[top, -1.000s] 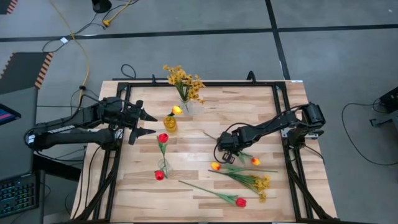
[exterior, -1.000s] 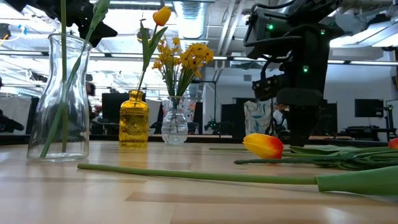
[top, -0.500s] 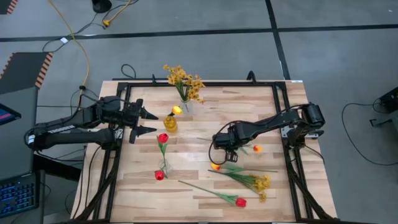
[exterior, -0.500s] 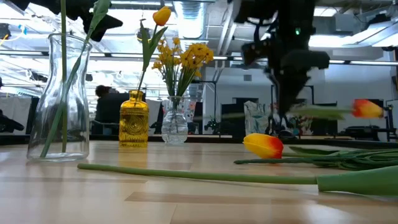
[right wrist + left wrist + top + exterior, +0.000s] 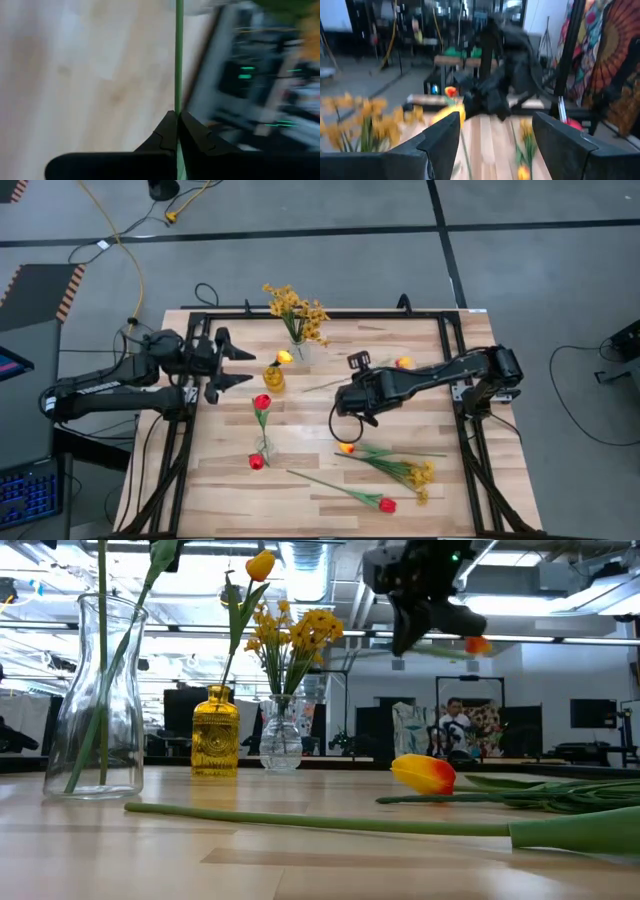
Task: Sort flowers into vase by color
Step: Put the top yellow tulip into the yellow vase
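Note:
My right gripper (image 5: 357, 374) hangs above the table's middle, shut on a yellow-orange tulip whose head (image 5: 403, 362) points toward the far right. An amber vase (image 5: 273, 378) holds one yellow tulip. Behind it, a clear vase (image 5: 300, 348) holds mustard sprays. A third clear vase (image 5: 263, 446) holds red tulips. Lying flat on the table are a red tulip (image 5: 386, 504), a yellow-orange tulip (image 5: 347, 447) and a mustard spray (image 5: 416, 475). My left gripper (image 5: 236, 366) waits open at the table's left side, next to the amber vase. My right gripper pinches the tulip's green stem (image 5: 178, 95) between its two fingers, about midway along it. The fingers slant down from the table's right side and lie across the stem. The tulip is lifted clear of the table and lies roughly level, its head (image 5: 478, 644) toward the right.
A black frame (image 5: 320, 317) runs along the far and side edges of the wooden table. The near right part holds the loose flowers. Bare wood lies between the vases and my right gripper. People stand in the room beyond.
My right gripper has risen from the table with the yellow-orange tulip and rolled at the wrist. The tulip, which lay on the table, now hangs clear, its head swung toward the far edge. My left gripper has tipped up to level.

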Robot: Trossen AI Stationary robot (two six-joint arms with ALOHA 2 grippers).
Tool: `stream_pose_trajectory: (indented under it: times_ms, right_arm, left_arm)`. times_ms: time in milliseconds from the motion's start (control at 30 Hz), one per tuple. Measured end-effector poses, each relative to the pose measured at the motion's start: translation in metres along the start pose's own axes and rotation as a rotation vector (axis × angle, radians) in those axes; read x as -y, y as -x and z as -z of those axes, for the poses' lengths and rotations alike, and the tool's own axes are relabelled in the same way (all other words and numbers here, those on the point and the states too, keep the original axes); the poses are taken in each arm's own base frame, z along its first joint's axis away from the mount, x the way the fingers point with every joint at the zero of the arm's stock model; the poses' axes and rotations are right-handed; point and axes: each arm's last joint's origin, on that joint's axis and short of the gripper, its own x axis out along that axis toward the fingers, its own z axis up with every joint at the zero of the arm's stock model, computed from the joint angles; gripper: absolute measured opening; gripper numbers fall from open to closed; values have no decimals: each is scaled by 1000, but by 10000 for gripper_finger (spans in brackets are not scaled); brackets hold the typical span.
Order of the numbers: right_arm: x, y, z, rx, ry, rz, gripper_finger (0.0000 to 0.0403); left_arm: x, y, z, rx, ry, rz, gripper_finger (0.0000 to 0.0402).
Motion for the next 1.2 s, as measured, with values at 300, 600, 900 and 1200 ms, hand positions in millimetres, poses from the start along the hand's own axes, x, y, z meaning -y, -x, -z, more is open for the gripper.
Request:
stream_pose_trajectory:
  times_ms: [300,600,900,1200]
  right_arm:
    - [11,12,-9,-104,243,353,37]
    - [18,16,-16,-195,345,494,37]
    - [22,18,-17,-273,367,564,38]
    - [23,19,-18,-276,384,564,38]
  left_arm:
    - [-5,-17,-16,161,-69,-13,236]
    - [-20,-69,-37,61,-49,-35,236]
    - [-37,-120,-55,-177,-130,-111,236]
    - [-52,-167,-52,-373,-207,-100,236]
